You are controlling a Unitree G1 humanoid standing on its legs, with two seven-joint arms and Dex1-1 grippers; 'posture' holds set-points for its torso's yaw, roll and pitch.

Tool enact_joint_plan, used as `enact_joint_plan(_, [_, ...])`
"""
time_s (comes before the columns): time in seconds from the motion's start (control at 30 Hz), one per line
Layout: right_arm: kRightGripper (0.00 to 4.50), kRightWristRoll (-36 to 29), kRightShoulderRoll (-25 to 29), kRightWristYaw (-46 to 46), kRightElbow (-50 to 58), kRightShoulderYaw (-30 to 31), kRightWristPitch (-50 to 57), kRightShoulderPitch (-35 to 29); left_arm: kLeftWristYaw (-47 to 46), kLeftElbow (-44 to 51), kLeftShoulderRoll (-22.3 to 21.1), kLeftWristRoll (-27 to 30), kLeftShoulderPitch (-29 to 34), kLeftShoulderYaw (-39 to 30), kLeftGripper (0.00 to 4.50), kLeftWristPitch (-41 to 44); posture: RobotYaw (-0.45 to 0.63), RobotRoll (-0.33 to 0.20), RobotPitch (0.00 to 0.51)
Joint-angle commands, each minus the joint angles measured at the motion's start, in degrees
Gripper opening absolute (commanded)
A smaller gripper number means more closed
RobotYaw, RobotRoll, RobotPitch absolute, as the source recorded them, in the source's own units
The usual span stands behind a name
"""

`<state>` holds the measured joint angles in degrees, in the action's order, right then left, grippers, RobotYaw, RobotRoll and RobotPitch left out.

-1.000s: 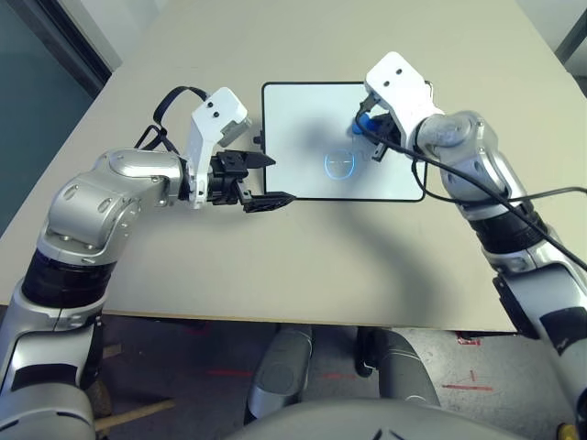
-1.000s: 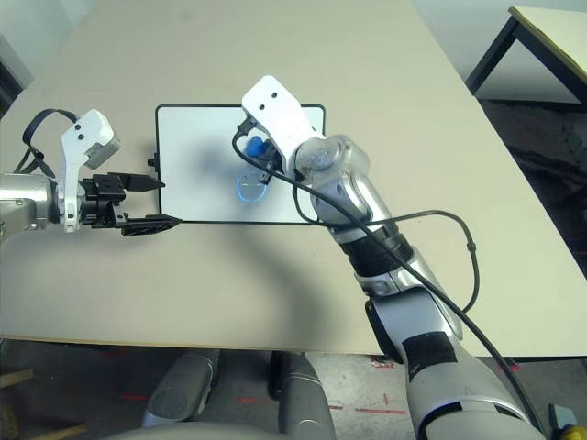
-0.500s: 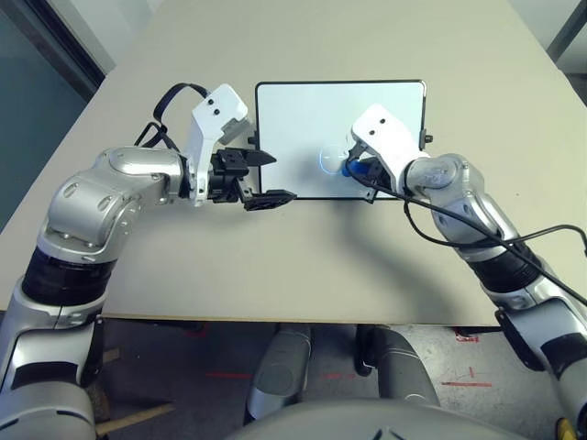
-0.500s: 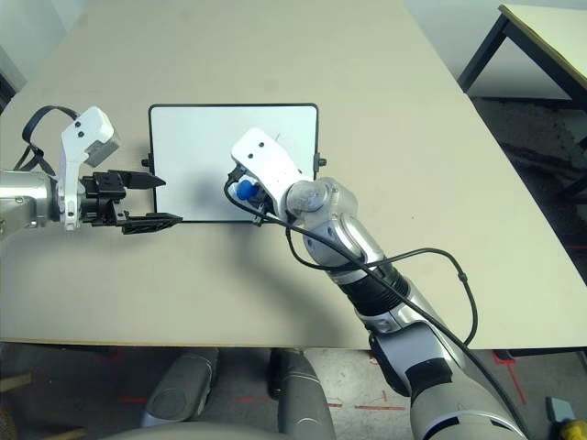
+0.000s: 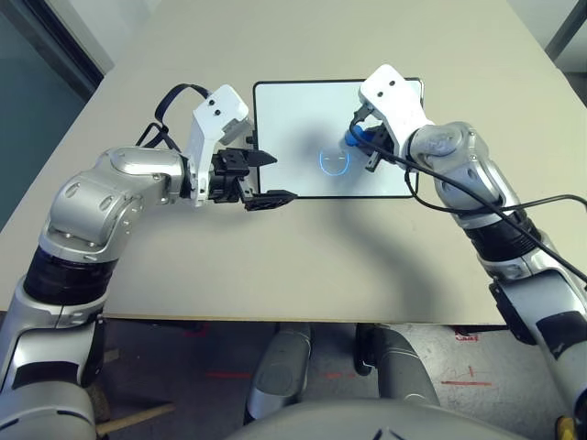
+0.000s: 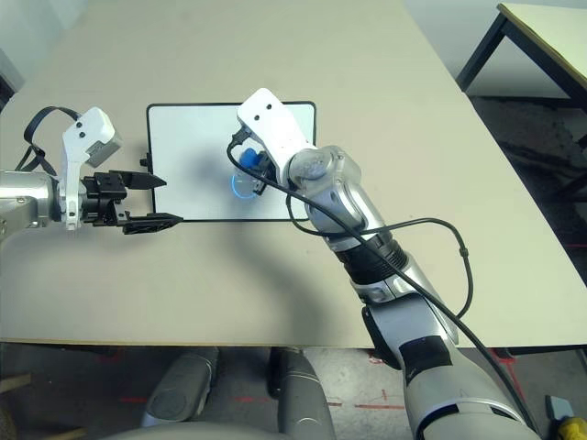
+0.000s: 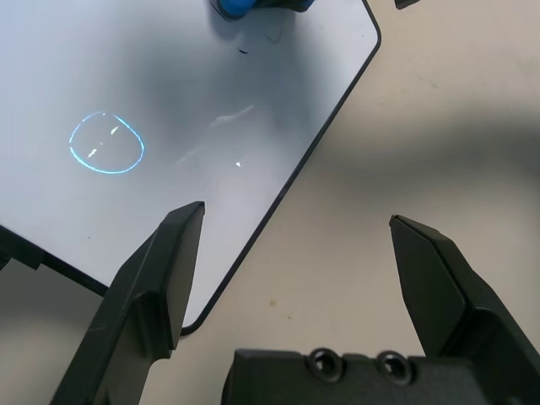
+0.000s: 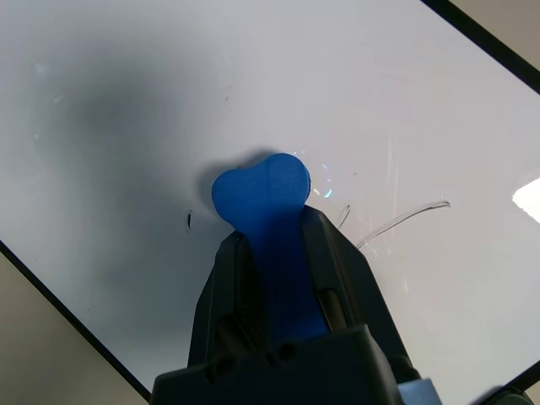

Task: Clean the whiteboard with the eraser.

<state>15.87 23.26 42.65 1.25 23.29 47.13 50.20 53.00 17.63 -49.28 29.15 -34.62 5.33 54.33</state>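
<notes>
**Q:** Blue block at the tip of the right arm: which step does it mark?

**A:** Wiping, by my reading. The right gripper [image 8: 274, 278] has its black fingers clenched on the small bright blue oblong eraser [image 8: 266, 198], whose free end sits on or just above the rectangular white whiteboard with thin black frame [image 5: 293, 119], near its right part. The board lies flat on the beige bench [image 5: 303, 266]. Faint strokes [image 8: 396, 224] lie just beside the eraser, and a pale blue ring [image 5: 334, 161] shows near the board's middle; whether that ring is ink or a reflection cannot be told.

**Q:** And the left gripper [image 7: 291, 245]?

**A:** Its fingers are spread and grasp nothing; it hovers at the board's left near corner, one finger over the frame.

**Q:** What does the next move call for?

**A:** Probably a pressed stroke across the strokes beside the eraser, with the board kept from sliding.

**Q:** What differs from half a second ago?

**A:** The eraser was then at the board's near edge; it now sits farther up and to the right. The left gripper has kept its place.
</notes>
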Motion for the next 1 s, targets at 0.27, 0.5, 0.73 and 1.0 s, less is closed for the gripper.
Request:
enact_joint_plan(0.27, [0.8, -0.4, 0.4, 1.3, 4.6, 4.9, 2.9, -8.0, 0.4, -0.2, 0.0, -0.4, -0.1, 0.7, 4.5, -0.7, 0.18, 0.0, 0.172])
enact_joint_plan(0.5, [0.8, -0.4, 0.8, 1.8, 5.7, 5.7, 3.2, -9.0, 0.5, -0.2, 0.0, -0.5, -0.2, 0.8, 4.5, -0.7, 0.18, 0.0, 0.172])
enact_joint_plan(0.73, [0.8, -0.7, -0.9, 0.0, 1.2, 3.2, 1.3, -3.6, 0.5, -0.3, 0.1, -0.5, -0.2, 0.8, 4.5, -0.7, 0.18, 0.0, 0.172])
enact_joint_plan(1.0, [0.8, -1.4, -2.1, -1.9, -1.5, 0.8, -0.3, 0.0, 0.4, -0.1, 0.1, -0.5, -0.1, 0.7, 4.5, -0.6, 0.18, 0.0, 0.171])
